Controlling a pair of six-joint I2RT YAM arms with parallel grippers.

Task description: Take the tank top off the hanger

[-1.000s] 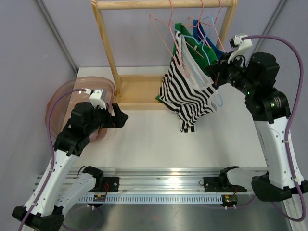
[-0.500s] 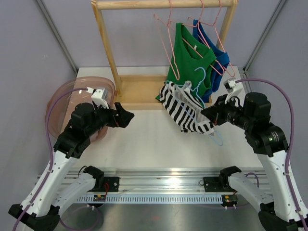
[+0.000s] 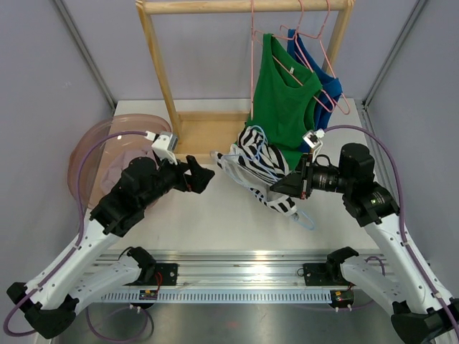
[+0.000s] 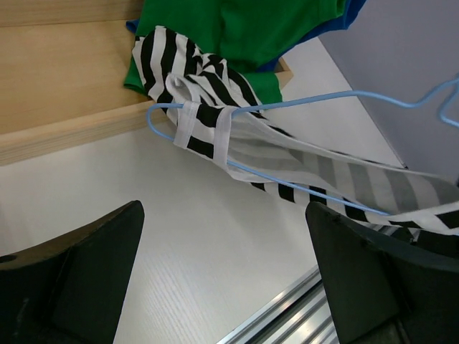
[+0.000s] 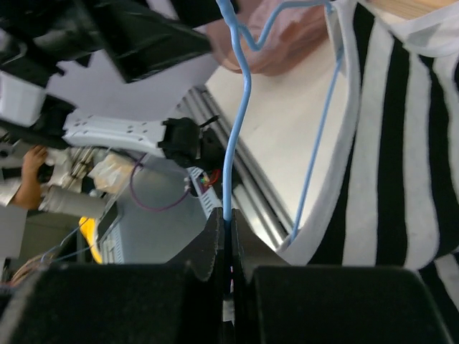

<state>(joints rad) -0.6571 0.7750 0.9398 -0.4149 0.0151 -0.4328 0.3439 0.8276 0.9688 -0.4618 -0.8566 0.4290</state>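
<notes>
The small white neck label [image 3: 290,69] on the hanging green top [image 3: 283,100] is too small to read. The black-and-white striped tank top [image 3: 262,161] hangs in the air over the white table [image 3: 215,215], its straps looped over the light blue wire hanger [image 4: 287,104]. The right gripper [image 5: 227,222], its arm reaching low to the left, pinches the hanger's wire. The left gripper [image 4: 224,215], its arm stretched forward, faces the straps with jaws spread wide, apart from them.
</notes>
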